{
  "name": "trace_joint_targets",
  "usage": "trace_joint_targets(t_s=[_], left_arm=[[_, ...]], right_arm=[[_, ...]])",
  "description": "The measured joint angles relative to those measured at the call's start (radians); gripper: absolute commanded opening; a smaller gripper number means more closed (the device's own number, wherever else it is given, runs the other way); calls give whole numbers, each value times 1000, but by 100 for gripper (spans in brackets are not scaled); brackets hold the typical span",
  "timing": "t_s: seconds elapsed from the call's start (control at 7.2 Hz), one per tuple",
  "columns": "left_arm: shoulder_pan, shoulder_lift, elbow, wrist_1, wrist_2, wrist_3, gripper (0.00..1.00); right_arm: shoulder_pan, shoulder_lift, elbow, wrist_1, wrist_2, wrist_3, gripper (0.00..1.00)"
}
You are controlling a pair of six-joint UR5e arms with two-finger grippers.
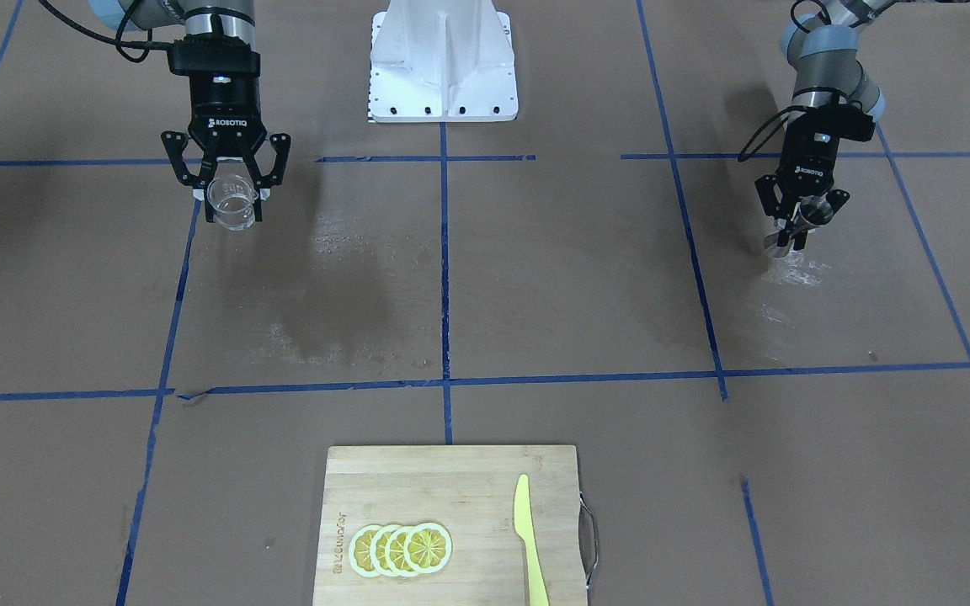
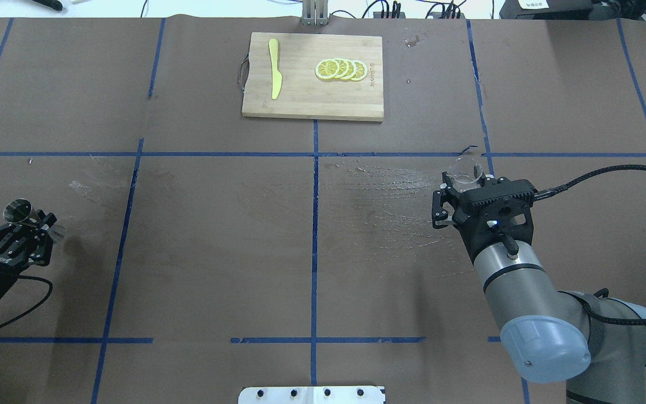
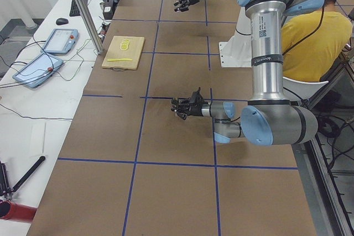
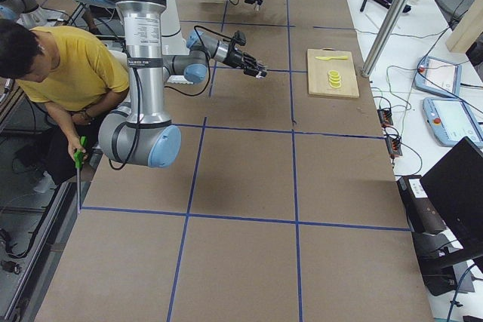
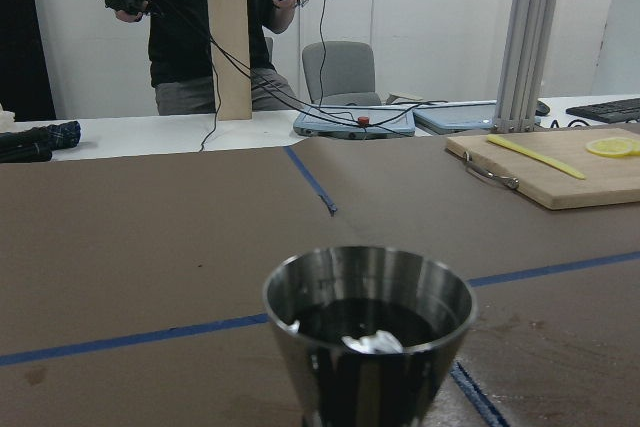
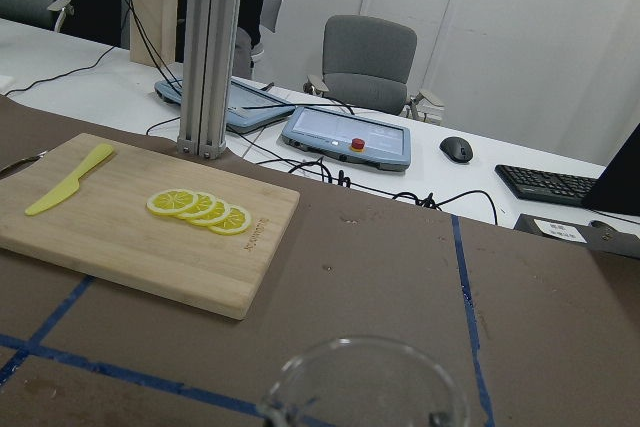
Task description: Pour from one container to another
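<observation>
Apart, right fingers (image 1: 274, 160) hold cup (image 1: 231, 204); left fingers (image 1: 766, 195), jigger (image 2: 18, 211).

Your right arm reaches forward over its own half of the table, wrist roughly level, the right gripper (image 1: 232, 195) closed around the glass cup (image 2: 465, 171); your left arm stretches low at the opposite end, the left gripper (image 1: 792, 234) clamped on the jigger (image 2: 17, 210), apparently near its waist; both grippers point forward, well apart.
</observation>
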Motion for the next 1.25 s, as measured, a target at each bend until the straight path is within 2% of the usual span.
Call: trace_joint_targets(t_s=[1.25], left_arm=[[1, -10, 51, 5, 2, -99, 0]], right_arm=[[-2, 14, 2, 1, -1, 0, 0]])
